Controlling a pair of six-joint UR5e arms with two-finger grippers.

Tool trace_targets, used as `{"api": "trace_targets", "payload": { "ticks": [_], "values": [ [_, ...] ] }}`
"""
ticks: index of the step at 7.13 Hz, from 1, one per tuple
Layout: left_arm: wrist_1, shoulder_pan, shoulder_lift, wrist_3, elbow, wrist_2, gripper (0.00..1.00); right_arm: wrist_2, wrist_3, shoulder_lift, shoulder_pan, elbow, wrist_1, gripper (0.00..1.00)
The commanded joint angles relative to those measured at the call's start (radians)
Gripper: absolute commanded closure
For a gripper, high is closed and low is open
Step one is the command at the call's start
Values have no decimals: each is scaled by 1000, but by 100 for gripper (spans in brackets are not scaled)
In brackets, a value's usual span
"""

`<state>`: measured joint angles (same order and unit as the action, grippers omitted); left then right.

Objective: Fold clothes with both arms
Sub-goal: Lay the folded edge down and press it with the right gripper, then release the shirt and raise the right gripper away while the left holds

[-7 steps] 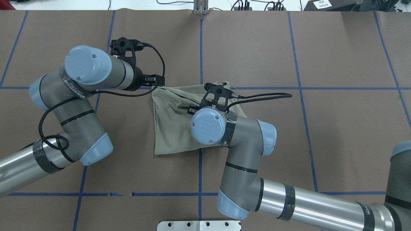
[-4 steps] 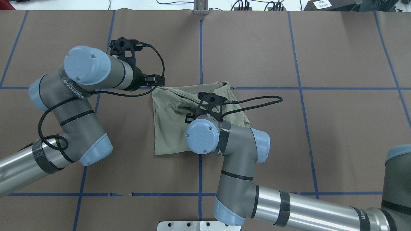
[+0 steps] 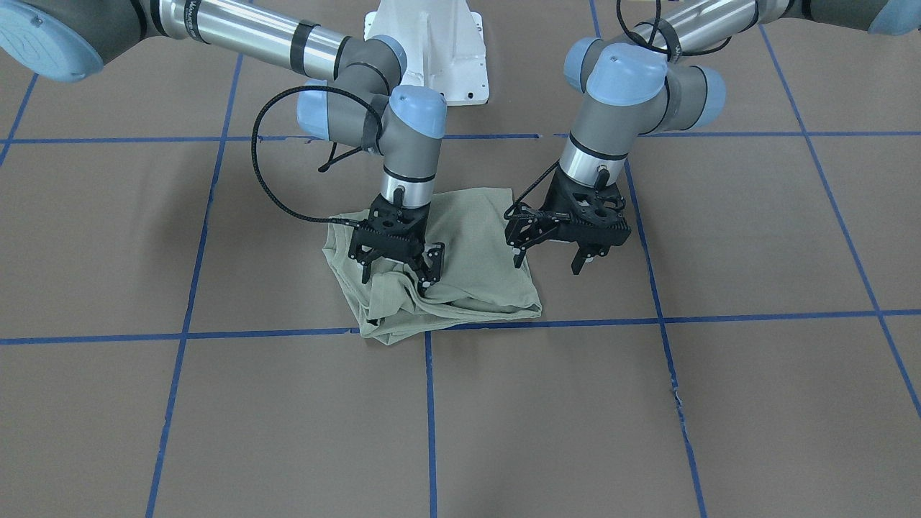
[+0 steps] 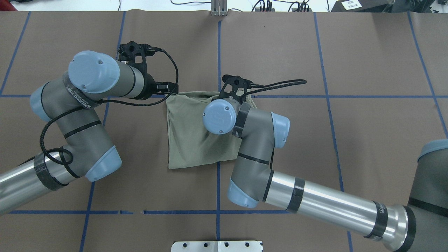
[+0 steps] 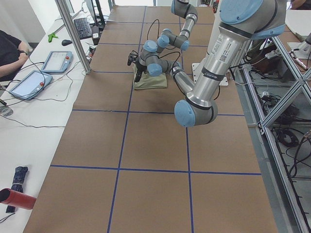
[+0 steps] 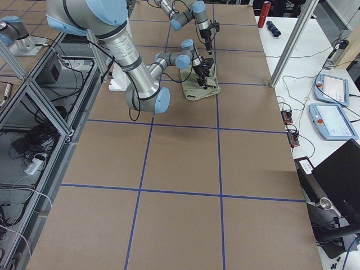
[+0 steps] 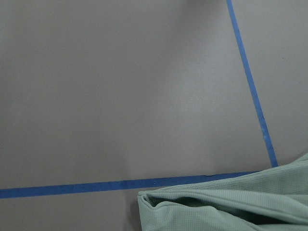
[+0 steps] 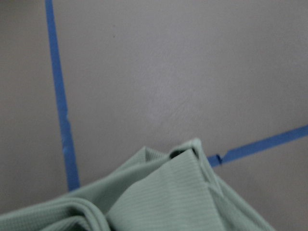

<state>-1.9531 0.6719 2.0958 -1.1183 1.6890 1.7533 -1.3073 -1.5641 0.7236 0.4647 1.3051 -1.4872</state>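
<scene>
The sage-green shirt [image 3: 475, 280] lies folded into a rough square at the table's middle [image 4: 189, 140]. Its far edge is rumpled into loose folds. My right gripper [image 3: 396, 277] stands open over that far edge, fingertips down among the folds. The overhead view hides it under its own wrist. Bunched fabric [image 8: 163, 197] fills the bottom of the right wrist view. My left gripper [image 3: 548, 262] hangs open and holds nothing, just off the shirt's far-left corner [image 4: 171, 88]. That corner [image 7: 231, 207] shows in the left wrist view.
Blue tape lines [image 4: 219, 52] grid the brown table cover. The white pedestal base [image 3: 432, 57] stands at the robot's side and a metal post [image 4: 218, 10] at the far edge. A seated person [image 5: 9, 53] and tablets [image 5: 53, 60] are beyond the table.
The right gripper drew back toward the robot, then went forward to the shirt's far edge. The shirt's right flap lies about where it did. The left arm barely moved.
</scene>
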Motion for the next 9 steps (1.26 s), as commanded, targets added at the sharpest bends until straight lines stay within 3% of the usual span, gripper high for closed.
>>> {"api": "trace_targets", "payload": {
  "ticks": [1,4,6,9],
  "values": [
    [-1,0,0,-2,1,0,0,8,53,-16,95,-110,1,0],
    [0,0,0,-2,3,2,0,-19,122,-48,129,-95,5,0],
    [0,-2,1,-5,3,2,0,-204,148,-21,134,17,1,0],
    [8,-55,9,-126,-46,-15,0,-392,377,95,227,165,-2,0]
  ]
}}
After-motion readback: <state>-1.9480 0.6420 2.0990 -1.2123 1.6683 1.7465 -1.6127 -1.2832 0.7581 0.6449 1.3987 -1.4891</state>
